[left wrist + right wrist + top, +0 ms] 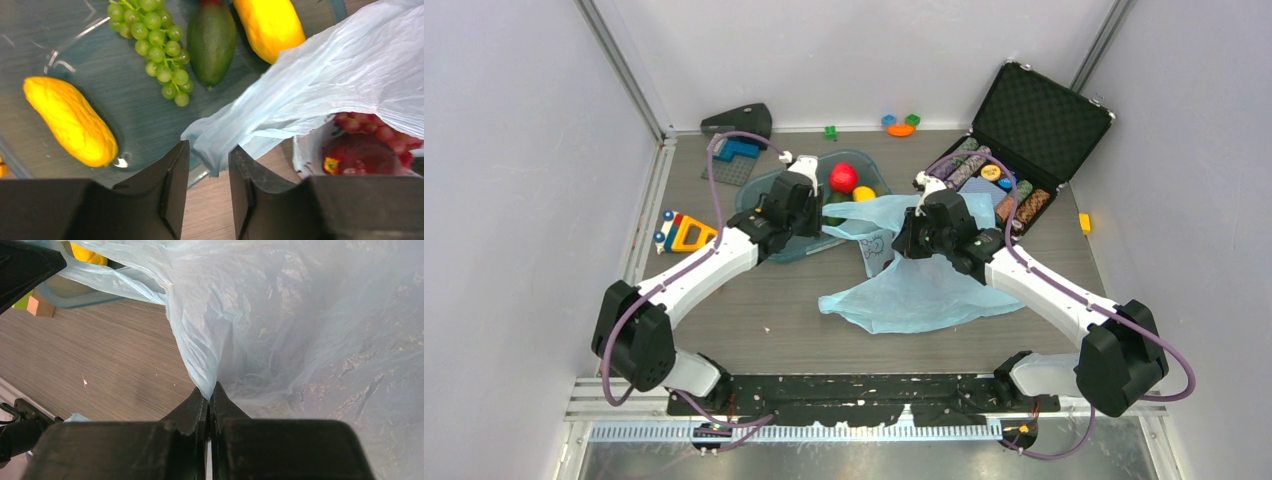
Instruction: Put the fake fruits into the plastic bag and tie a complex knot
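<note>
While my right tool (210, 388) is clamped on the plastic bag (924, 290) mid-worktop, my left tool (210, 150) straddles its rim, jaws apart. I judge I'm opening its mouth; next, pinch that rim, right of the tub (125, 105) of fake fruits (70, 120).

dark red fruit (357, 152) and reddish grapes (380, 131) half hidden under plastic bag (325, 75), yellow fruit (270, 22) and dark green fruit (211, 40) cut by top edge — from above, tub (864, 160) partly behind left arm (724, 258)
</note>
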`<state>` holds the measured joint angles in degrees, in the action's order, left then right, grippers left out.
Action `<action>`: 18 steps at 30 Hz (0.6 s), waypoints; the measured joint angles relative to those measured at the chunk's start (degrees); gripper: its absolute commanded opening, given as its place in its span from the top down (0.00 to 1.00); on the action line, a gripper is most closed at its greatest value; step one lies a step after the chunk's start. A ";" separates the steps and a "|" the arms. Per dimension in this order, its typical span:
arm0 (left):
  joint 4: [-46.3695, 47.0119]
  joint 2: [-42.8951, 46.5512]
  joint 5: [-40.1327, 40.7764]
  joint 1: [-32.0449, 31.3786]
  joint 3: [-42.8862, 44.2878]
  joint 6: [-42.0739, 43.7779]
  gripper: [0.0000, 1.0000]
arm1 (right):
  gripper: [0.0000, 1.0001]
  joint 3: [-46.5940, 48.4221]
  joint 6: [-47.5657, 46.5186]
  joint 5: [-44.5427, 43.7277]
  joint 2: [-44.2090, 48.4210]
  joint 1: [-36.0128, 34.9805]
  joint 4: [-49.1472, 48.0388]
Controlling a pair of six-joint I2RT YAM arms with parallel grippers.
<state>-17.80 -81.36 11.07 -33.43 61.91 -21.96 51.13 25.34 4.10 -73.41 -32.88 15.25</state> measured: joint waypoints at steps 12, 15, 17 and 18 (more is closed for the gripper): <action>-10.43 -2.95 7.82 -2.78 11.56 6.86 1.00 | 0.34 2.08 -2.16 -1.51 1.53 0.00 5.18; -16.00 -2.95 7.98 -2.95 17.75 8.09 1.00 | 0.23 4.26 -3.19 -2.14 4.55 0.00 7.63; -19.28 -2.95 8.07 -2.93 21.73 9.09 1.00 | 0.22 5.86 -4.07 -2.56 7.08 0.00 9.38; -21.05 -2.95 8.15 -2.93 23.63 9.73 1.00 | 0.21 6.80 -4.50 -2.67 8.57 0.00 10.34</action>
<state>-38.85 -84.31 19.22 -36.36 85.54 -12.23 57.93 20.84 1.43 -64.84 -32.88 25.58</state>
